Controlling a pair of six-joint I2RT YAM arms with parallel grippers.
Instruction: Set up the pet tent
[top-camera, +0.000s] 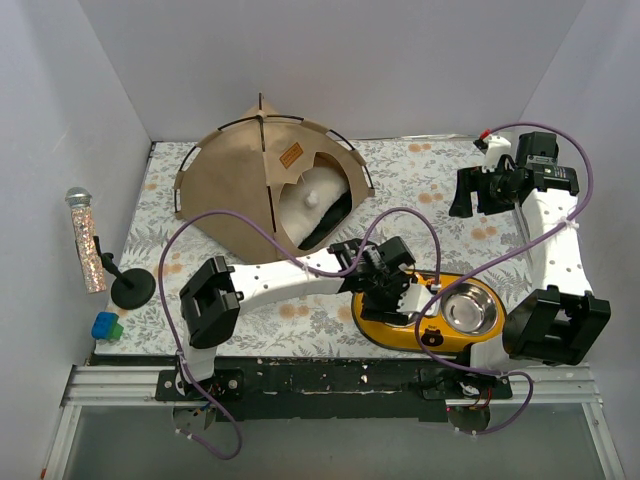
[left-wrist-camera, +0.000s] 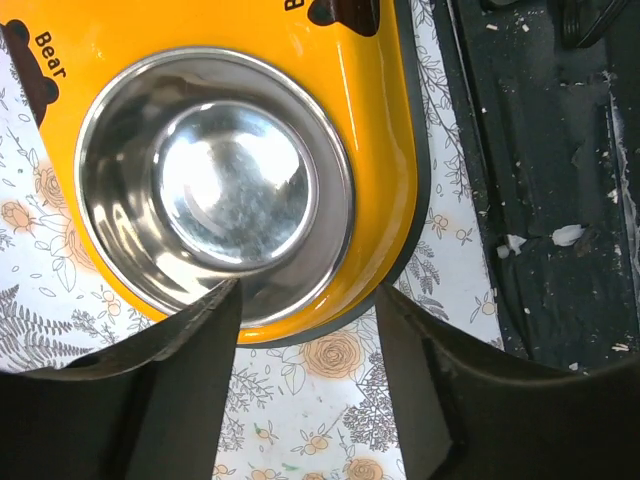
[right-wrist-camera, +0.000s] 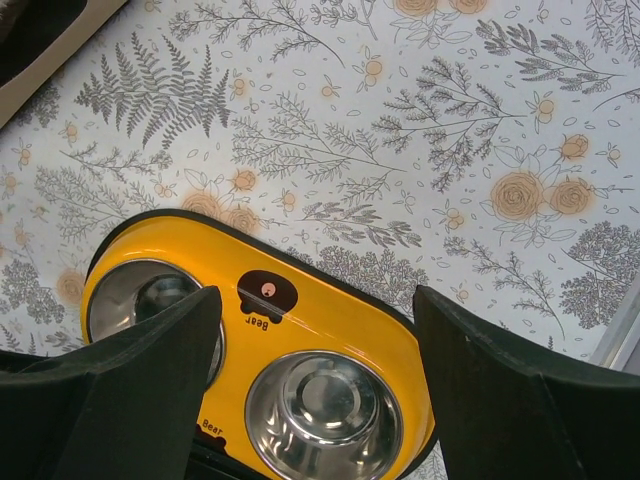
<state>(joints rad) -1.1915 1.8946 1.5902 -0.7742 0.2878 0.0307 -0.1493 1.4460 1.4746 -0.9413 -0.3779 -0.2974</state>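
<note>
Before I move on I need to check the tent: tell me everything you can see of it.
The pet tent stands as a tan-brown fabric pyramid at the back, left of centre, on the floral table cover, with thin black rods along its seams to the peak. Its arched doorway faces right, showing black lining and a white fluffy cushion inside. A small orange label sits above the door.

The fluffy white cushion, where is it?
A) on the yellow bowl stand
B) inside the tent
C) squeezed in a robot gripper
B: the fluffy white cushion shows through the arched doorway of the tan pet tent.
</note>
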